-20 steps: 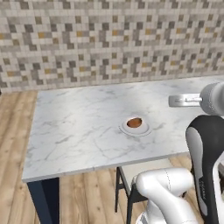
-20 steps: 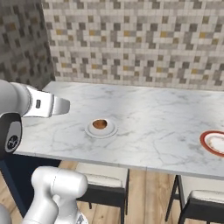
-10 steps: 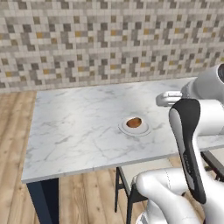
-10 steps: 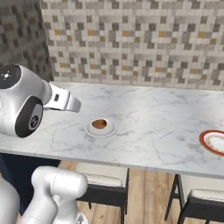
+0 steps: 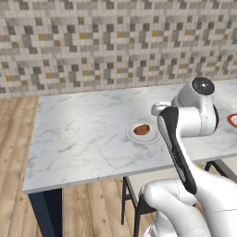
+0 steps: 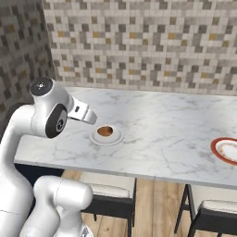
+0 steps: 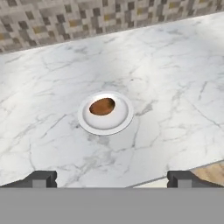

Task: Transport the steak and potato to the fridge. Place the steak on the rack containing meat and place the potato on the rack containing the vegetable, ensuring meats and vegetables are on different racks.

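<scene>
A brown potato (image 7: 102, 106) is seen lying on a white plate (image 7: 121, 122) on the marble counter (image 7: 175, 87). In the hand view its long axis is tilted slightly, the right end higher. The gripper (image 7: 112, 178) is held wide apart and empty, near the counter's front edge.

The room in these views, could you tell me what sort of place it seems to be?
Probably a kitchen or dining corner: a marble counter against a mosaic tile wall, a potato on a white plate, stools tucked beneath.
</scene>
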